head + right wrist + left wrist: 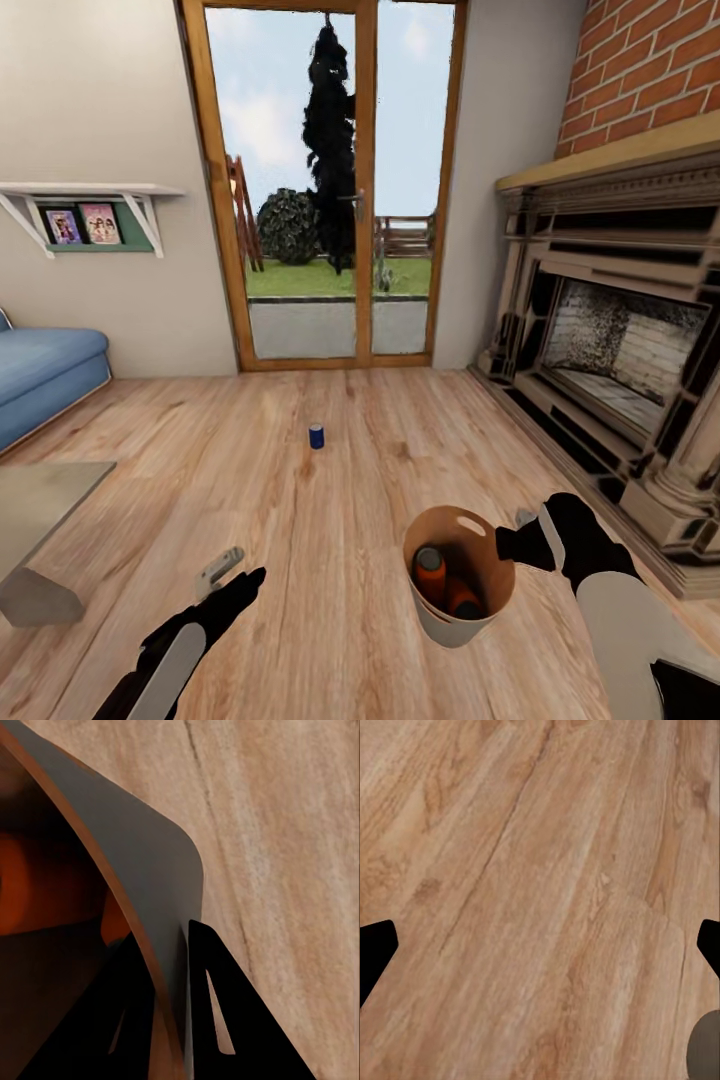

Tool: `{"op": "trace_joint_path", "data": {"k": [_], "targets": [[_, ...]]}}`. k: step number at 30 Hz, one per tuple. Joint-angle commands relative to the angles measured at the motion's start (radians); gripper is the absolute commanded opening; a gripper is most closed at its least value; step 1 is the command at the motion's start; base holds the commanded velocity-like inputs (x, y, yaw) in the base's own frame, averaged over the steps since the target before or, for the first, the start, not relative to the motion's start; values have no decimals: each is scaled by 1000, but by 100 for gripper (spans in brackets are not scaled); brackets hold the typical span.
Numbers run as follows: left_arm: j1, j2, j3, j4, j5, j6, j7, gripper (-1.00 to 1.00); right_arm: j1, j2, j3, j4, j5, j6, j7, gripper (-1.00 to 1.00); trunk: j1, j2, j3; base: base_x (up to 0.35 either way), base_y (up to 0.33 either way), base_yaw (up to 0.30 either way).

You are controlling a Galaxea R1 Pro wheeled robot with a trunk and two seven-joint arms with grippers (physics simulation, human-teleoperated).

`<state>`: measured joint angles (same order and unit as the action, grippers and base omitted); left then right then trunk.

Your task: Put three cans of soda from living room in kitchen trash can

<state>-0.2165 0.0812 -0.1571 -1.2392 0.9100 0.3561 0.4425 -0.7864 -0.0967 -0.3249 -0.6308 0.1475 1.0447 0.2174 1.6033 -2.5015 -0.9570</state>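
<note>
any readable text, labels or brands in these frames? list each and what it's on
None readable.
Blue can on the floor: too small to read any label.
Orange cans in the trash can: no print legible.
Two framed pictures under the wall shelf: colourful images, any lettering too blurred to read.
</note>
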Motion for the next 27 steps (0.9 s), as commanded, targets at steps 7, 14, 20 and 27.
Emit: {"op": "trace_joint_path", "data": {"k": [7,14,20,27], "targets": [[1,-7,-56,-88,2,-8,231,100,0,1,1,-1,-34,2,3,-100,0,0,0,338,92,0],[2,-7,-138,-110,0,-12,337,100,0,0,-3,-7,-34,2,4,-100,0,0,0,341,70,0],[-2,-8,-143,-105,2,-10,340,100,2,-1,-2,-45,-35,2,5,-100,0,0,0,347,5,0],[-16,-11,-142,-52,5,-4,238,100,6,-3,-2,-136,-32,2,8,-100,0,0,0,348,0,0]]}}
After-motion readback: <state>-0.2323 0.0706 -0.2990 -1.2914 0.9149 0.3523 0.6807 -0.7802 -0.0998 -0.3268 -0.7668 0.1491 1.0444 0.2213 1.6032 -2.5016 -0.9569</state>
